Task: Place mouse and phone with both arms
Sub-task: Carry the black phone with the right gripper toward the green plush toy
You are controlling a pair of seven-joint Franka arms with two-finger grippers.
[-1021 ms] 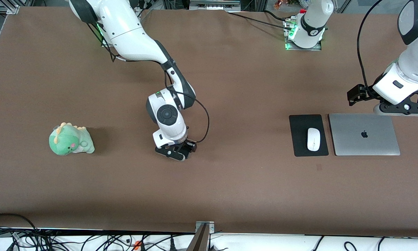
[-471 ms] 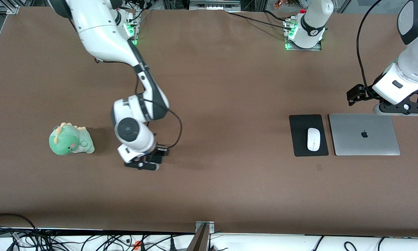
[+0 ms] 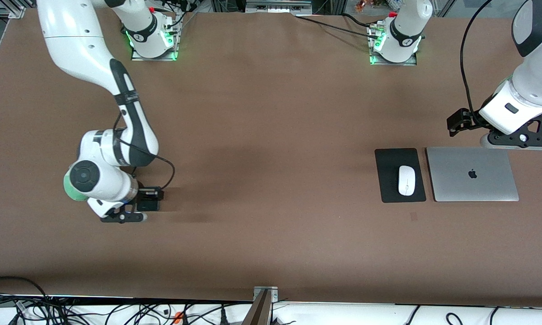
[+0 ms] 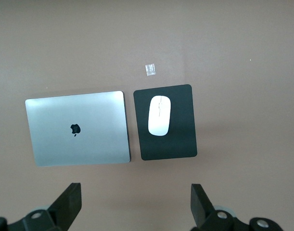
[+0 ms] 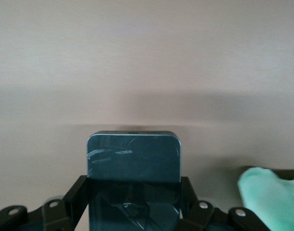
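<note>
Plainly a stiff, thin, slick thing to carry: small flat black glossy phone (image 5: 133, 159) with rounded corners, faint streaks on its face, pinched by its two long edges in the right tool (image 5: 132, 199), fingers pressed against both sides. Juts out past the fingertips, face turned toward the wrist camera. Probably light, yet apt to slide along those smooth edges, and fragile at the glass; best lowered flat and let go close to the surface, not dropped. Hangs over the brown table (image 3: 271, 135) toward the right arm's end, near the soft green plush dinosaur (image 5: 272, 197) but apart from it; cannot tell how high.

Elsewhere, small white oval glossy mouse (image 3: 406, 180) with a thin grey line down its middle, lying on the matte black rectangular mouse pad (image 3: 388, 189) toward the left arm's end, just beside the closed silver laptop (image 3: 472, 174). Looks hard, light and slippery, domed on top; best taken across its narrow width, on the two long flanks near the middle, where the fingers meet the flattest sides. Seems already set in place on the pad.

Left tool (image 4: 136, 207) spread wide, empty, waiting over bare table just beside the laptop's edge that lies farthest from the front camera. Mouse well apart from it, nowhere between its fingers.
</note>
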